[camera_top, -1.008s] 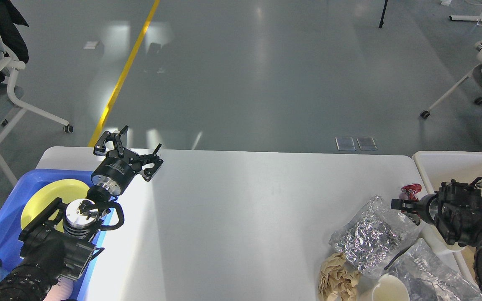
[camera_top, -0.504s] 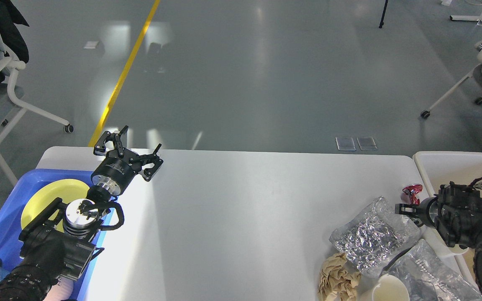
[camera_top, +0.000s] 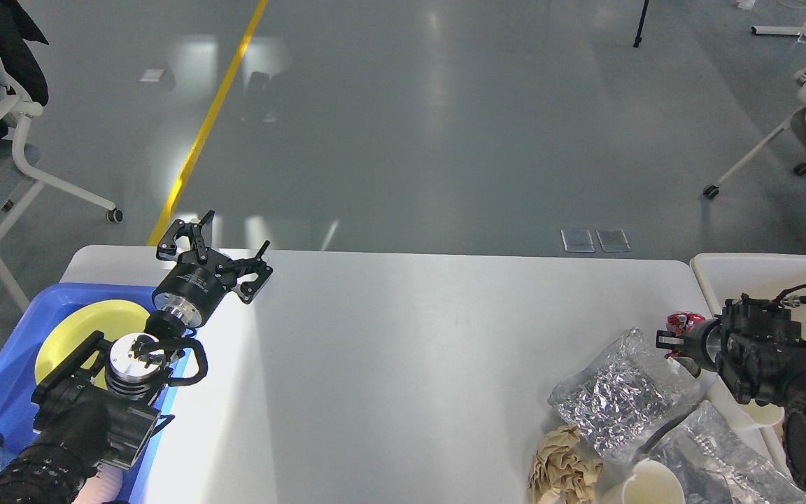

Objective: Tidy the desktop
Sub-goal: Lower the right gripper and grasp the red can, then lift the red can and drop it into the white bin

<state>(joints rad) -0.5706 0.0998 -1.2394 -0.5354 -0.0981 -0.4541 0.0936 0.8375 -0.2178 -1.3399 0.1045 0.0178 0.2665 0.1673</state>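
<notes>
The white desktop [camera_top: 410, 364] fills the lower half of the head view. My left gripper [camera_top: 221, 250] is open and empty, held above the desktop's far left corner beside the blue tray. My right gripper [camera_top: 670, 341] is small and dark at the desktop's right edge, right next to a small red thing [camera_top: 683, 323] and just above a crumpled silver foil bag [camera_top: 616, 395]. I cannot tell whether it holds anything. Crumpled brown paper [camera_top: 562, 467], a white cup [camera_top: 644, 484] and a clear plastic bag [camera_top: 714, 455] lie at the front right.
A blue tray [camera_top: 8, 367] with a yellow plate [camera_top: 71, 334] stands at the left edge. A cream-white bin [camera_top: 760, 276] stands off the right end. Office chairs stand on the grey floor beyond, far left and far right.
My right gripper has shifted slightly left and up near the red thing, and the foil bag has shifted a little. My left arm has not moved.
</notes>
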